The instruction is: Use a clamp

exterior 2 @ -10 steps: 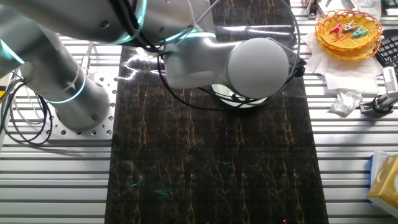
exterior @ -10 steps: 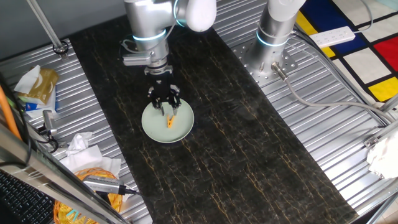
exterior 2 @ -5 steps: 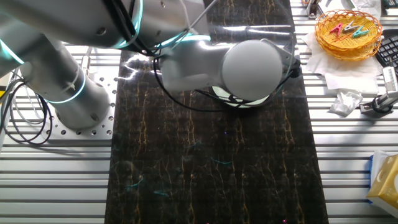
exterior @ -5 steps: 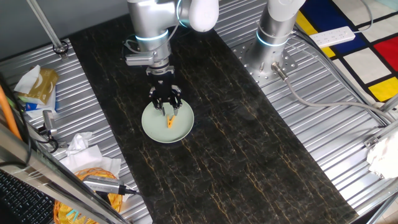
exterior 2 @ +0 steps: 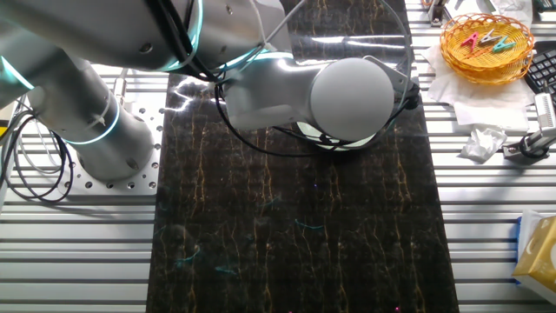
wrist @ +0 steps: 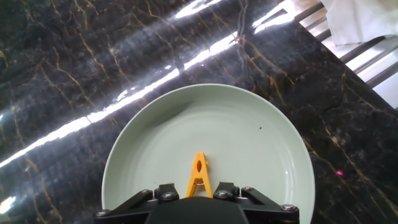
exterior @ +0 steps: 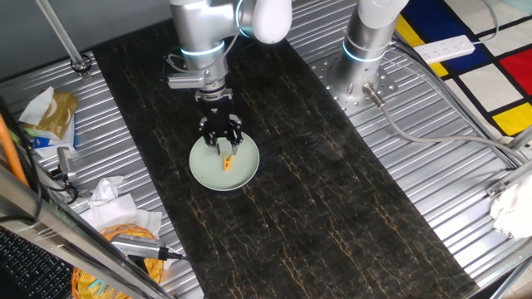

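Open over the clamp [wrist: 198,175] on the plate [wrist: 261,134], bottom centre of the hand view, the tool [exterior: 221,142] has yet to pick it up; clipping remains.

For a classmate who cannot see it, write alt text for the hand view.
An orange-yellow clamp lies between the open gripper fingers at the bottom edge, on a round pale green plate. The plate sits on a dark marble-patterned tabletop with bright streaks of reflected light; ridged metal and something white show at the top right corner.
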